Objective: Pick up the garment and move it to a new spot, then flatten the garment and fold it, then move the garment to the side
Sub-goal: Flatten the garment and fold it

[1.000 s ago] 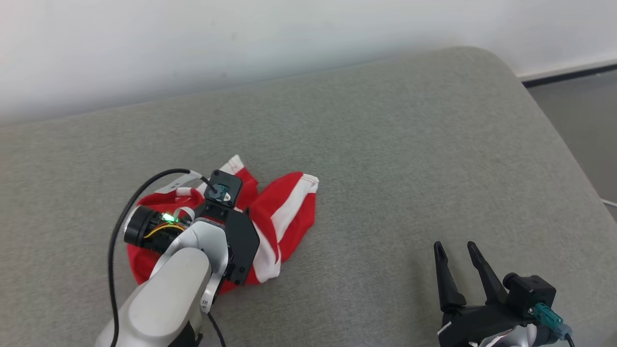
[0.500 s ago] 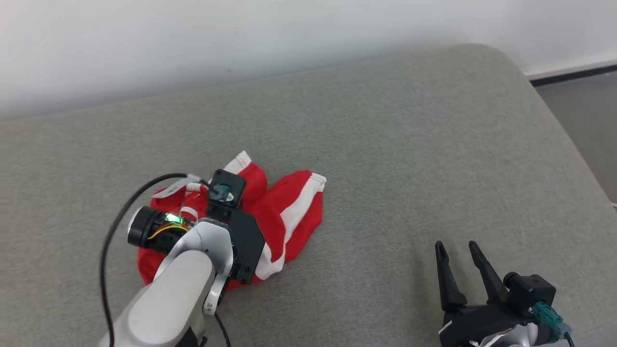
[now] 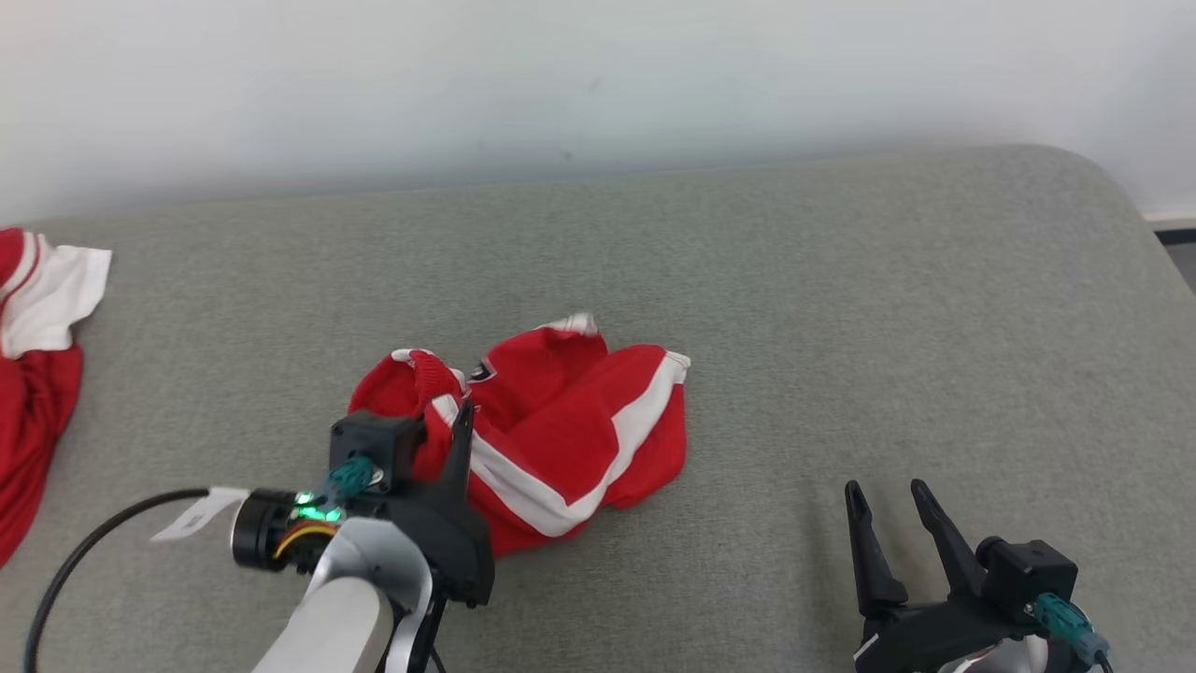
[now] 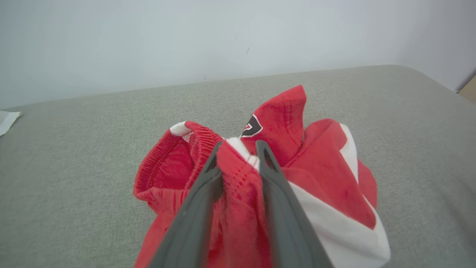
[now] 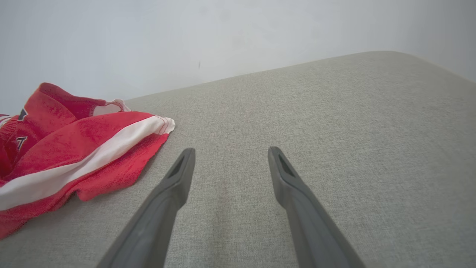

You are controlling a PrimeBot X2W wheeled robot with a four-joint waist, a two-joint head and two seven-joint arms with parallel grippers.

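A crumpled red garment (image 3: 579, 421) with white stripes lies mid-cushion on the grey padded surface (image 3: 841, 280). My left gripper (image 3: 448, 416) is at the garment's left side, shut on a bunched fold near the ribbed waistband. In the left wrist view the gripper (image 4: 240, 145) has red cloth pinched between its two fingers, and the garment (image 4: 323, 160) spreads out to the right. My right gripper (image 3: 886, 491) stands open at the lower right, well clear of the cloth. In the right wrist view this gripper (image 5: 231, 150) has nothing in it, and the garment (image 5: 74, 149) lies to its left.
A second red and white garment (image 3: 37, 374) lies at the far left edge of the surface. A pale wall (image 3: 598, 84) runs behind it. The cushion's rounded right corner drops to dark floor (image 3: 1179, 252). Bare grey fabric stretches right of the garment.
The head camera has turned left, bringing the second garment into view. My left wrist has tilted up to point further forward, with a fold of the garment pulled up. The right gripper has moved left over the surface.
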